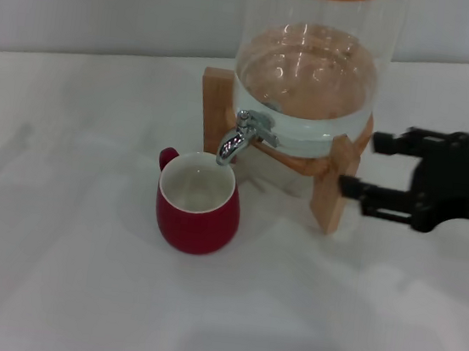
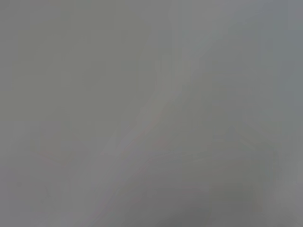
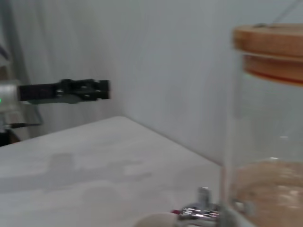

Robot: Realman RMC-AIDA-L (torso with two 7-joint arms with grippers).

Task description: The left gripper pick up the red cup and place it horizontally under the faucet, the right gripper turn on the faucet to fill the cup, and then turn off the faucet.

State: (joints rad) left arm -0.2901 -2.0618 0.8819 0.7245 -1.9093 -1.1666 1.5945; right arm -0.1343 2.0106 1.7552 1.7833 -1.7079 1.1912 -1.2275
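The red cup [image 1: 198,207] stands upright on the white table with its cream inside showing and its handle to the back left. Its mouth is right under the spout of the chrome faucet [image 1: 241,135], which sits on the glass water jar [image 1: 312,65]. My right gripper [image 1: 360,165] is open and empty. It is level with the jar's wooden stand [image 1: 339,184], to the right of the faucet and apart from it. My left gripper [image 3: 87,90] shows only far off in the right wrist view, held above the table away from the cup. The faucet's top [image 3: 201,208] shows there too.
The jar holds some water and has a wooden lid [image 3: 270,45]. The white table [image 1: 60,274] spreads to the left and front of the cup. A pale wall stands behind it. The left wrist view shows only a plain grey surface.
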